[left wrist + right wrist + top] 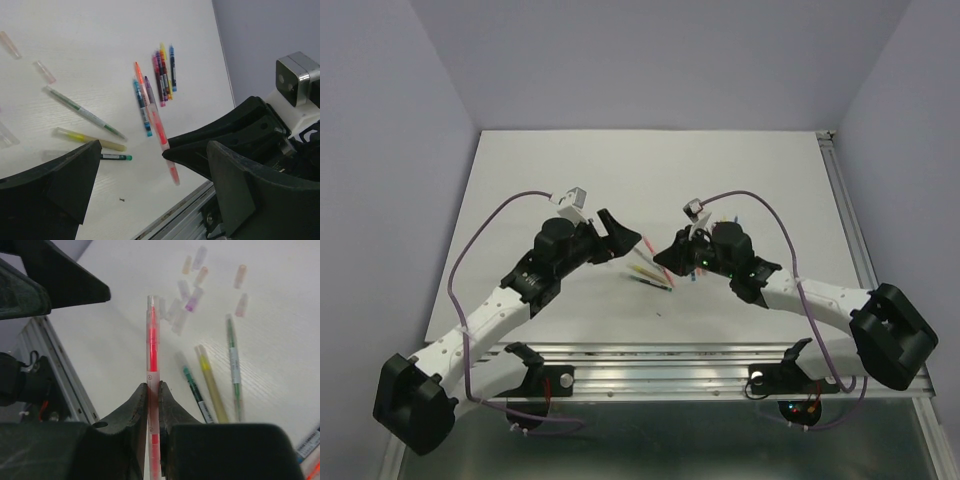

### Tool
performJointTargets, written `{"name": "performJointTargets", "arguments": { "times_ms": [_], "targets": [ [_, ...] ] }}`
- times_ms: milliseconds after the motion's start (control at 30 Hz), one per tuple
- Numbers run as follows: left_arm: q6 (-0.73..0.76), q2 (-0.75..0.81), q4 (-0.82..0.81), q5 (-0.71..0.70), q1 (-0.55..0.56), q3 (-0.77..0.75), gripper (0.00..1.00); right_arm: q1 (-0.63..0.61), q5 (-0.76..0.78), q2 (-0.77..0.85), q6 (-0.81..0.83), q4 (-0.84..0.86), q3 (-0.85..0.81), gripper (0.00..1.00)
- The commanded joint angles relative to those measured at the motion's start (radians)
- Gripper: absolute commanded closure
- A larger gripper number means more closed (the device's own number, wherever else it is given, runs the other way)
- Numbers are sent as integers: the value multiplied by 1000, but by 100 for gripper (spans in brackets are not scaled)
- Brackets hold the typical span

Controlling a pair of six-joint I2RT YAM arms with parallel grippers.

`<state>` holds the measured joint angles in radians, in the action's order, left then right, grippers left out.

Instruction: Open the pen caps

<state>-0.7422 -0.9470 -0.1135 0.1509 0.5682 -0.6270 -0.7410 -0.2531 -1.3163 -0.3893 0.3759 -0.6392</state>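
We judge the step as uncapping the held pen. The right gripper is clamped on a red translucent pen, held above the white table. Its short clear cap looks still on at the free end. The left gripper has jaws wide apart, near that cap end, not touching.

Next we need the left jaws to close round the cap and pull along the pen.

Beside the held pen we count three bare pens lying flat, plus about seven capped pens bunched together, overlapping, so unsure. Beyond it lie roughly nine loose pale caps, blurred.
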Motion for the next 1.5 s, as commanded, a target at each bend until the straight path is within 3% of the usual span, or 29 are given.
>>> {"name": "performJointTargets", "arguments": {
  "times_ms": [0, 300, 467, 600, 633, 700, 733, 767, 933, 1067, 1200, 1300, 1467],
  "targets": [
    [-43, -7, -153, 42, 32, 12, 1, -9, -149, 51, -146, 242, 59, 99],
    [-60, -55, -209, 42, 73, -2, 18, -17, -183, 29, -266, 409, 118, 99],
    [-45, -64, -207, 41, 73, -10, 34, -17, -199, -9, -279, 469, 105, 99],
    [-45, -59, -207, 41, 71, -11, 54, -18, -216, -32, -293, 491, 98, 99],
    [-45, -59, -206, 42, 73, -11, 65, -18, -213, -38, -292, 488, 96, 99],
    [-43, -55, -210, 47, 73, -10, 77, -18, -210, -46, -295, 482, 96, 99],
    [-39, -55, -213, 50, 71, -10, 94, -18, -210, -50, -295, 479, 93, 99],
    [-37, -52, -209, 42, 73, -10, 100, -18, -210, -60, -295, 486, 93, 99],
    [-55, -16, -212, -13, 73, 4, 100, -18, -239, -78, -304, 509, 99, 99],
    [-63, 10, -213, -137, 70, 3, 100, -31, -317, -81, -301, 514, 111, 99],
    [-40, -33, -190, -231, -6, -69, 100, -139, -264, -49, -231, 329, 150, 99],
    [-39, -73, -225, -200, -92, -117, 100, -213, -235, -32, -247, 334, 222, 99],
    [-26, -110, -230, -195, -119, -171, 100, -255, -236, -8, -310, 390, 283, 99]
  ]
}}
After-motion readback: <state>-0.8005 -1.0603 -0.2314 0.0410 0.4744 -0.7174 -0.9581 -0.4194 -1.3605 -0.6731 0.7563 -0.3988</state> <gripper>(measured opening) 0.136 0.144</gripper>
